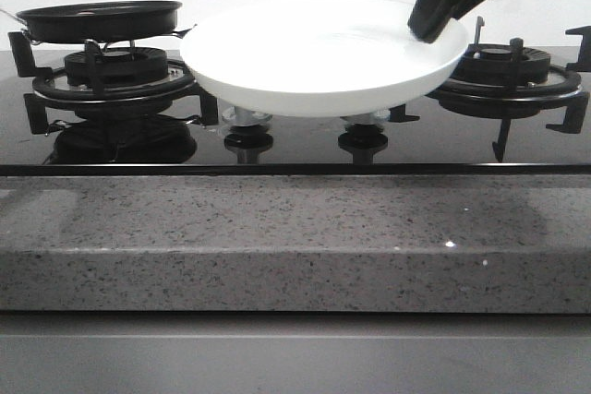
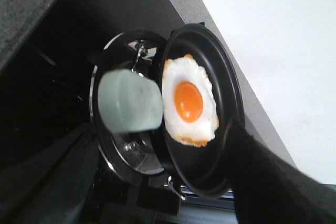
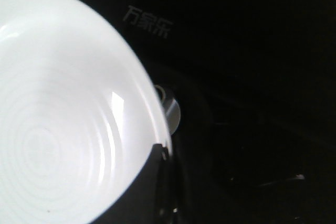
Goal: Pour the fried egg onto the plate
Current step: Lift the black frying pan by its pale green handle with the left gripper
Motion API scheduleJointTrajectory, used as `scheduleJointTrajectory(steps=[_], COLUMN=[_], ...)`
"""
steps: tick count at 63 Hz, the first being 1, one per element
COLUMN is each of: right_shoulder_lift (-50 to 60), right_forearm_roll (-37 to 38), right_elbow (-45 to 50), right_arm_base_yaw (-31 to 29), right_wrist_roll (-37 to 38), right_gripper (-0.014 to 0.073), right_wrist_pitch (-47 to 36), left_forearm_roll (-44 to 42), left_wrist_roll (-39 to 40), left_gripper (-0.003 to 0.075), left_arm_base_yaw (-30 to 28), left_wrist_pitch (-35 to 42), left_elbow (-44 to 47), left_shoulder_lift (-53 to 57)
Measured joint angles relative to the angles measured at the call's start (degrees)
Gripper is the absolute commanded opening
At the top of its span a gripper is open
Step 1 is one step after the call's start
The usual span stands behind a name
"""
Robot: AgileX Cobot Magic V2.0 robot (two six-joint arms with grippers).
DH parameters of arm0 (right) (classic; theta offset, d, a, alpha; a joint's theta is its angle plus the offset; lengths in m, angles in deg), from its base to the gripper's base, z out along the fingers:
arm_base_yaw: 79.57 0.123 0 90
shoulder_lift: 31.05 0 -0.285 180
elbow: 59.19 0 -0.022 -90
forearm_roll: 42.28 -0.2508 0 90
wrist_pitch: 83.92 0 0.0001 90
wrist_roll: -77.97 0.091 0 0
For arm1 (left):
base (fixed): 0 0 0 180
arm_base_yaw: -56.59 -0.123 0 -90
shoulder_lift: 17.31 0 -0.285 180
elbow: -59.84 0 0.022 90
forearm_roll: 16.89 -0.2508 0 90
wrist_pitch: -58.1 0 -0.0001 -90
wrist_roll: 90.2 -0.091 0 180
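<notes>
Three characters, 万家乐 (image 3: pixel 147 23), mark the hob; right claw (image 1: pixel 434 29) grips the plate (image 1: pixel 314 57)

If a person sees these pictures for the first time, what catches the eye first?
First, the big white plate, held up over the middle of the stove by the right hand gripping its rim. Next, the fried egg with its bright orange yolk, lying in the black frying pan above the left burner.

A black frying pan (image 1: pixel 100 19) sits over the left burner (image 1: pixel 113 77); grey speckled counter (image 1: pixel 295 237) in front.
</notes>
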State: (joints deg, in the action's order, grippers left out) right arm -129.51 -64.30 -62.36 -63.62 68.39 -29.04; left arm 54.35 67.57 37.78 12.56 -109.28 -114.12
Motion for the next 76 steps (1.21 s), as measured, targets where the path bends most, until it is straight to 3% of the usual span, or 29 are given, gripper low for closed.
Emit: scheduleJointTrajectory(steps=[20,28,52,66,76], right_shoulder_lift=[0.0,0.0,0.0,0.0,0.0], right_forearm_roll=[0.0,0.0,0.0,0.0,0.0], right_elbow=[0.0,0.0,0.0,0.0,0.0], right_arm_base_yaw=[0.0,0.0,0.0,0.0,0.0], right_wrist_roll=[0.0,0.0,0.0,0.0,0.0], right_gripper=[-0.0107,-0.0107,-0.0107,-0.0107,-0.0107], right_wrist_pitch=[0.09,0.09,0.2,0.2,0.2], left_forearm_roll=[0.22,0.33,2.57,4.09,2.83], left_wrist_roll=[-0.23,-0.27,-1.41,-1.89,-6.63], left_gripper=[0.048,0.0427,-0.0015,-0.002,-0.002], left_arm_base_yaw=[0.7,0.72,0.95,0.95,0.95], left_wrist_pitch=[0.38,0.38,0.72,-0.89,-6.92], left_elbow=[-3.82,-4.17,-4.56,-5.57,-9.93], left_shoulder_lift=[-5.33,-6.59,-6.86,-6.86,-6.86])
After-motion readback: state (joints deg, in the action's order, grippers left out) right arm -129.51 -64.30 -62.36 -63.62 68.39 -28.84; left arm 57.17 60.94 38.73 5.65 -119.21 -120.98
